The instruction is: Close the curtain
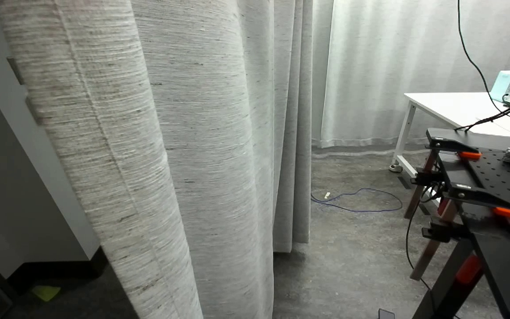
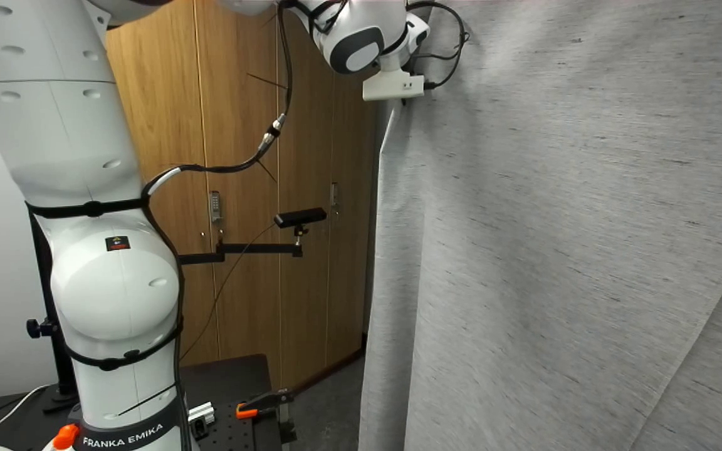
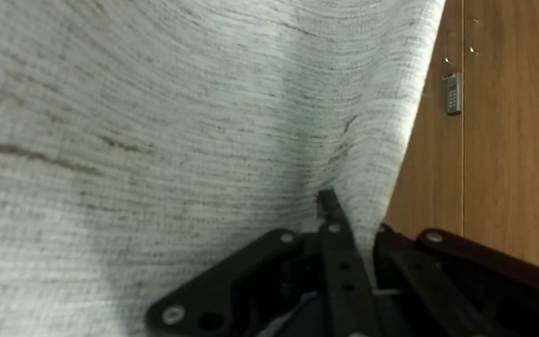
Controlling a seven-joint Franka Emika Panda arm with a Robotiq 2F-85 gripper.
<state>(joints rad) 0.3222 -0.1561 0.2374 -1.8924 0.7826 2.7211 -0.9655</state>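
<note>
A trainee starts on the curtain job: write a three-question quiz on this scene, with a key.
1. Short answer: what is the gripper shut on in the wrist view?
2. Multiple choice: the doors in that view look like A) glass, B) wood, C) wire mesh.
3. Fill in: in an exterior view, the lettering on the arm reads FRANKA ____.
Key: 1: the curtain; 2: B; 3: EMIKA.

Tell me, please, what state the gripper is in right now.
Gripper: closed, holding the curtain near its side edge.
</note>
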